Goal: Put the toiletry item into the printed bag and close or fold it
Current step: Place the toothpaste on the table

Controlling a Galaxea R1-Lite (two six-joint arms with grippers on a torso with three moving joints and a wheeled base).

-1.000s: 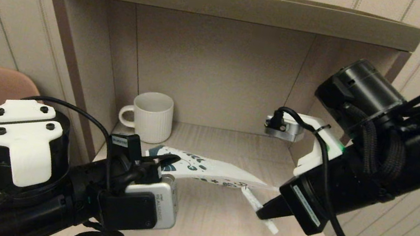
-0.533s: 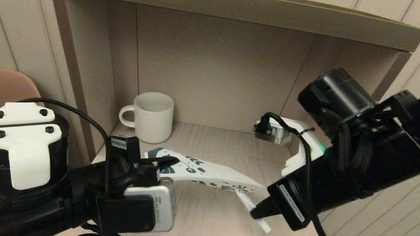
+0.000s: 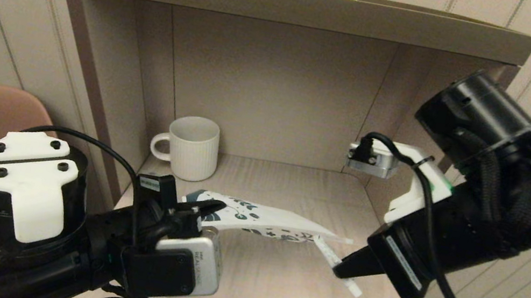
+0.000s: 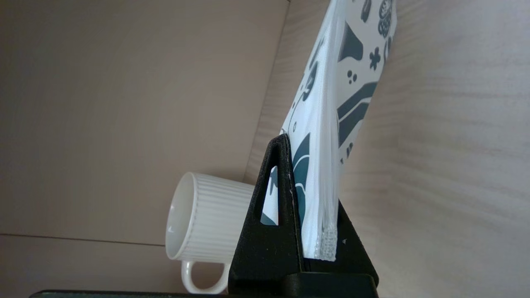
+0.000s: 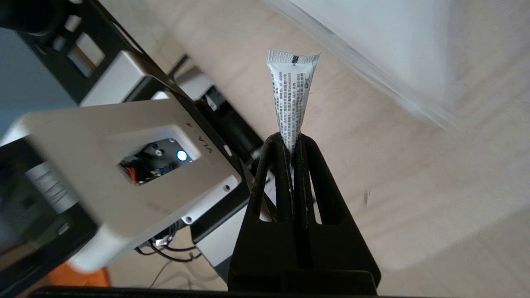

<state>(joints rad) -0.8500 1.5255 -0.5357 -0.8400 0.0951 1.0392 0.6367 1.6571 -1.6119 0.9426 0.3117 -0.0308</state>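
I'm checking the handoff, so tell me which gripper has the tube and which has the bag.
The right gripper is shut on the tube. The left gripper is shut on the bag, holding it off the shelf beside the mug.

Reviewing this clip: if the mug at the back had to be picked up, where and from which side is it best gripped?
Probably by the rim and wall, coming from above. The mug stands upright, mouth open, with its handle toward the shelf's left wall, leaving little room to reach it sideways. Both claws are busy: the left claw holds the pouch, the right claw the tube.
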